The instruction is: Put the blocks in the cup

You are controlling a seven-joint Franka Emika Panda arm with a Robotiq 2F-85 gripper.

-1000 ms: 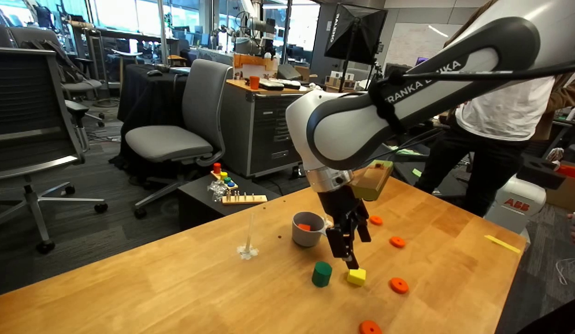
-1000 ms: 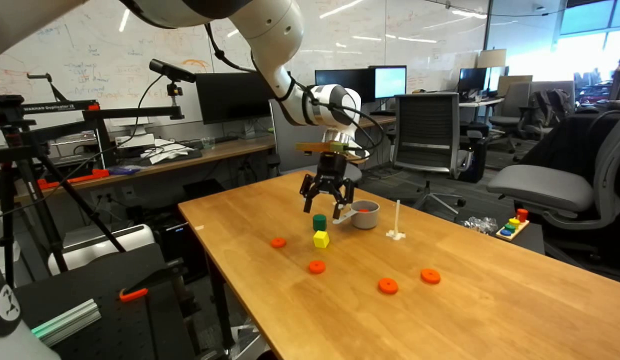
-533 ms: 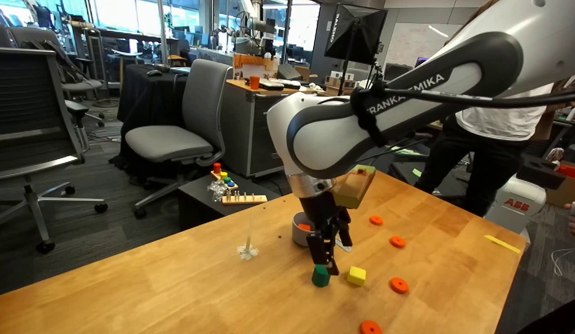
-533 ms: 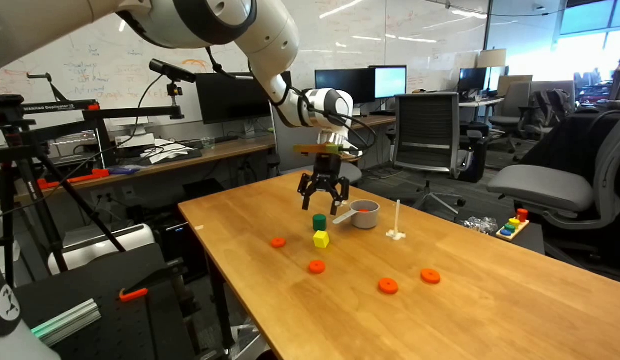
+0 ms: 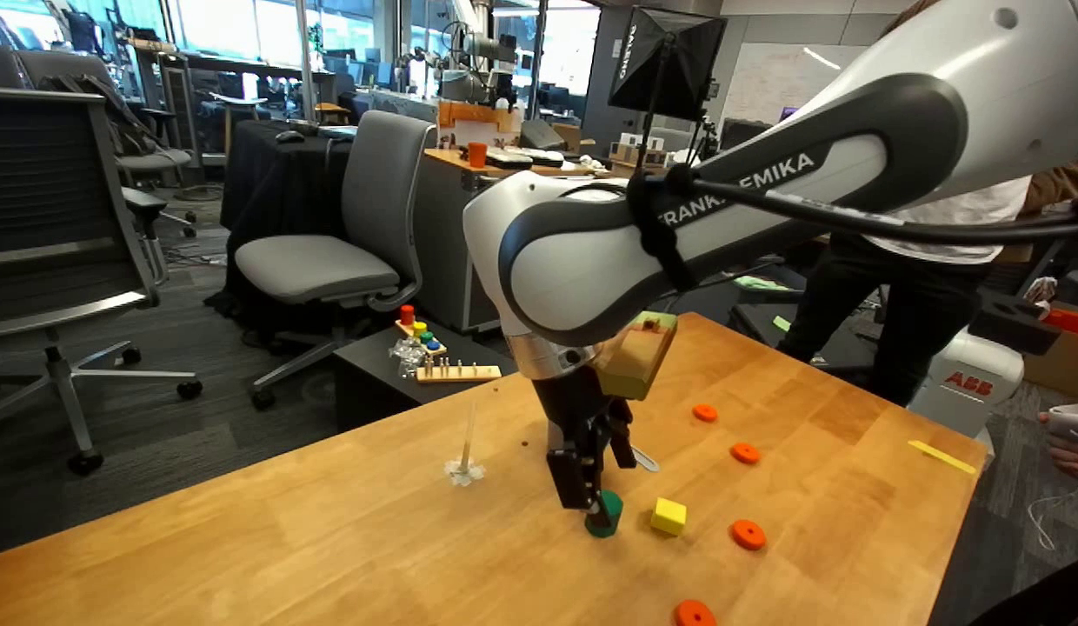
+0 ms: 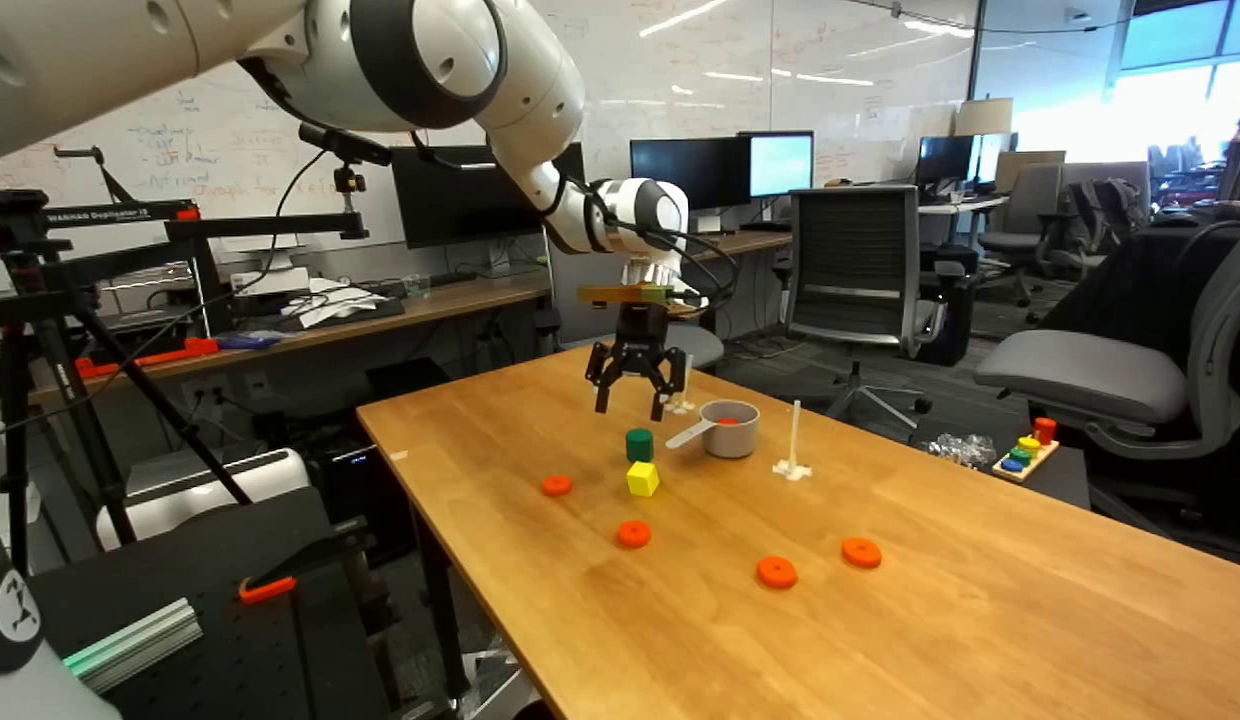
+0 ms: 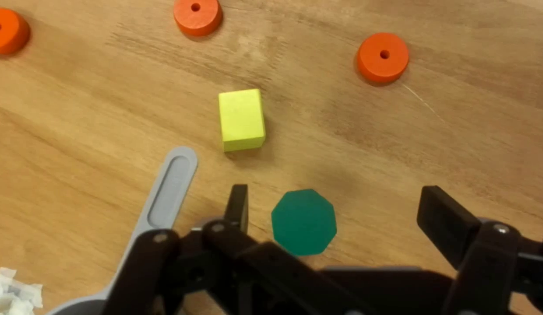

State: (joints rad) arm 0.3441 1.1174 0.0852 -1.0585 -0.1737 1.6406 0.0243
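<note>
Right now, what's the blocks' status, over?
Tool open, empty. Green block, yellow block, four orange discs on table; orange piece in cup. Cup handle near tool, may snag.

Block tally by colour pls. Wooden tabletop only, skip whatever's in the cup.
Orange-red round blocks with centre holes: 4
Green octagonal block: 1
Yellow cube-like block: 1
Total: 6

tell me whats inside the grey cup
In an exterior view, an orange-red piece shows inside the grey cup. Its near side hides the bottom, so whether more lies below can't be told. The wrist view shows only a sliver of it.
</note>
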